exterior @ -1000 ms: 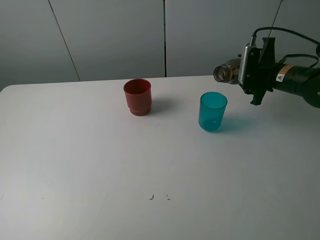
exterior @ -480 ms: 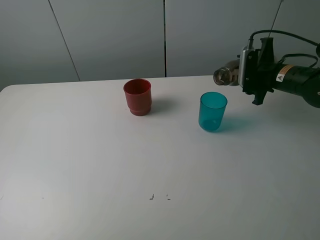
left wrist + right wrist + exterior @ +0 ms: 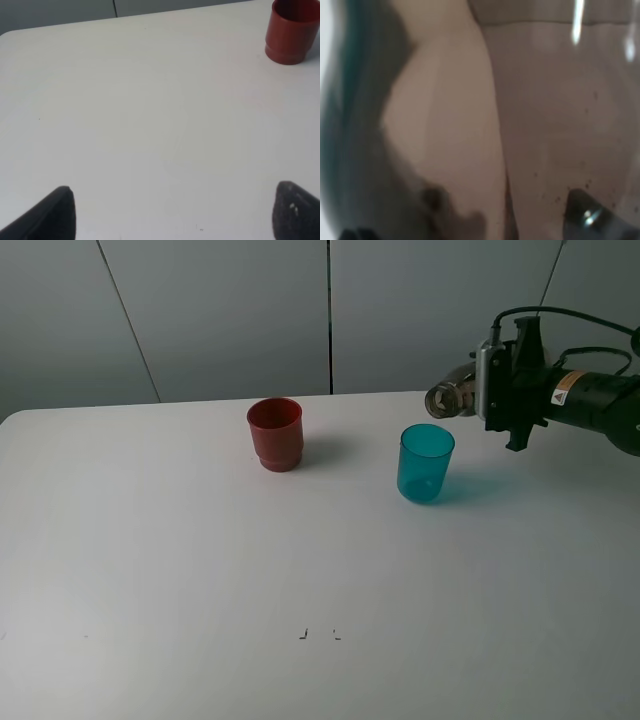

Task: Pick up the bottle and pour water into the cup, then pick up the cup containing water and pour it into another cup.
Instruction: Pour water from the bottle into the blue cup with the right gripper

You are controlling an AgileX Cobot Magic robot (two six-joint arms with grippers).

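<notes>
We tip the bottle [image 3: 452, 398] toward the cup [image 3: 425, 462].
Right gripper [image 3: 490, 390] clamps it; another cup [image 3: 275, 433] at the cup's ten o'clock; neck lower than before.

On the table [image 3: 200, 560] I have two cups standing well apart: the left cup [image 3: 275, 433] farther back, the right cup [image 3: 425, 462] nearer the front. The bottle [image 3: 452, 395] lies sideways in the air, above and just right of the right cup, in the right gripper [image 3: 487, 390].
</notes>
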